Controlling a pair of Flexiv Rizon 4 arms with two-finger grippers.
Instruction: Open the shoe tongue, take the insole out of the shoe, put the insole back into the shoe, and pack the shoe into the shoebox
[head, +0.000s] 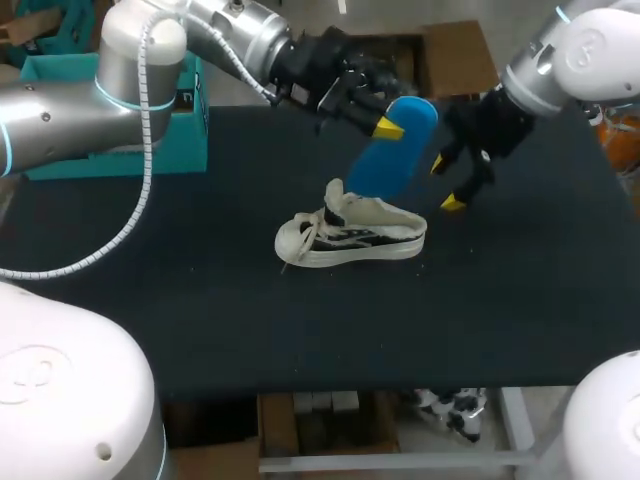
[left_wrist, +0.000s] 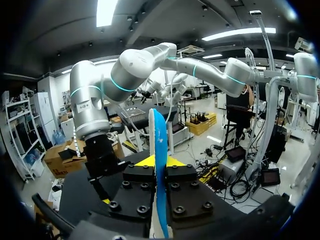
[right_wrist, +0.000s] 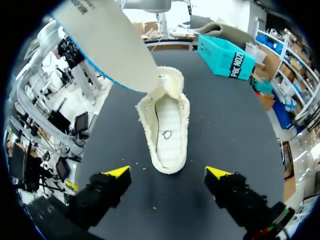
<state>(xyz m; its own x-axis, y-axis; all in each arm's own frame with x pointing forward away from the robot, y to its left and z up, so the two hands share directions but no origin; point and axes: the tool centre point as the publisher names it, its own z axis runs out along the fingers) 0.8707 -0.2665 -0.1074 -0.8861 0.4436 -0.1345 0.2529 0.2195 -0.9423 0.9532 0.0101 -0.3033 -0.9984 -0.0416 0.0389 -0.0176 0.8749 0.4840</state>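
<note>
The blue foam insole (head: 395, 150), pale underneath, stands tilted, its lower end near the tongue of the white, black-patterned shoe (head: 350, 238) on the black tabletop (head: 200, 320). My left jaws grip its upper end; my right jaws hang wide open near the shoe.

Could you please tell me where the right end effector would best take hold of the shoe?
Probably the heel, pinching its two side walls, coming in from behind the heel. The shoe stands upright with its heel toward the open right end effector, and the insole, held by the left end effector, crowds the tongue end.
</note>
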